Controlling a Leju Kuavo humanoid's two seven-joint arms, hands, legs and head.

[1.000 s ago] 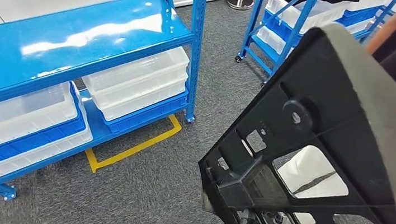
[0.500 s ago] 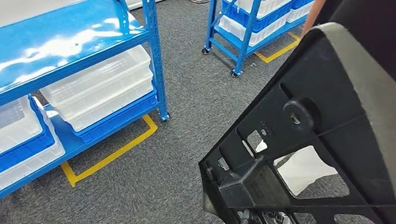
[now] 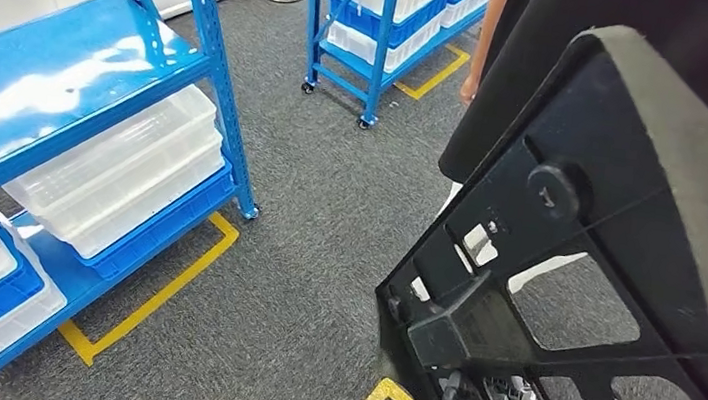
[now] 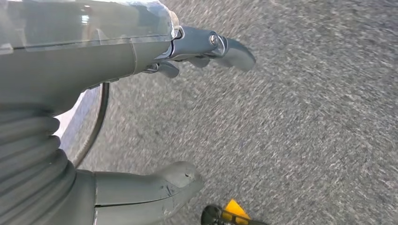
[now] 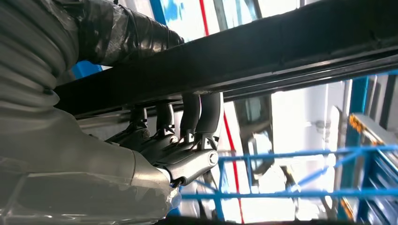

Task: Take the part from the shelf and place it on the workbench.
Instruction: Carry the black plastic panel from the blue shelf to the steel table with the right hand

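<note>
You've got the black part [image 3: 617,240] gripped in the right hand [image 5: 173,140], fingers hooked over its edge, held up off the grey carpet [image 3: 329,207], left hand [image 4: 141,108] loose, holding nothing, blue shelf [image 3: 72,77] left, person [image 3: 549,41] just behind the part.

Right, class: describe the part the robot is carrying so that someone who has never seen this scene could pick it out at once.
Start at the blue shelf unit on the left of the head view, then cross the grey carpet to the right. There the black part, a large flat frame, is held up tilted close to the camera. Unlike the clear bins on the shelves, it is black, with open cut-outs and a grey padded edge.
</note>
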